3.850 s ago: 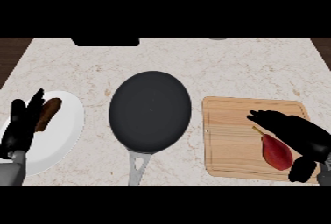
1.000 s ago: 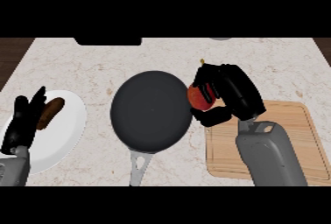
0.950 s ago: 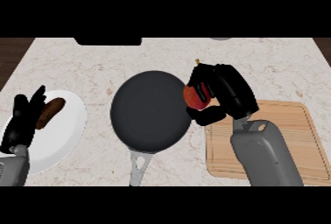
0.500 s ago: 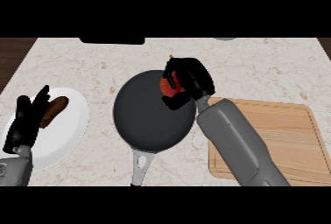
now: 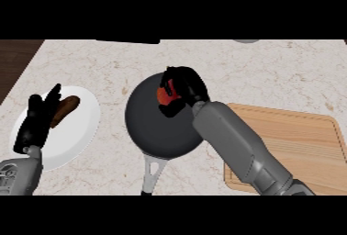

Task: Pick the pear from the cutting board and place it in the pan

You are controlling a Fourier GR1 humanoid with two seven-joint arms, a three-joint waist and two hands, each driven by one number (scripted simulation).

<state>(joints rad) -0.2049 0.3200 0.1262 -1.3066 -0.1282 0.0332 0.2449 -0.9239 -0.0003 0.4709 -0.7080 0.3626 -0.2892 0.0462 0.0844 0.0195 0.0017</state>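
Pear (image 5: 165,95), red and half hidden, now hangs over the far part of the black pan (image 5: 152,131), carried there from the cutting board (image 5: 298,137) at the pan's right within the last seconds; only the release appears to remain. The right hand (image 5: 184,87) has its fingers (image 5: 177,74) curled round the fruit. Left of the pan, the left hand (image 5: 37,121) rests, fingers straight, over a white plate (image 5: 78,131) holding a brown item (image 5: 65,106) on the tabletop (image 5: 271,73).

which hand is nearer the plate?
Left. The left hand sits over the plate; the right hand holds the pear above the pan.
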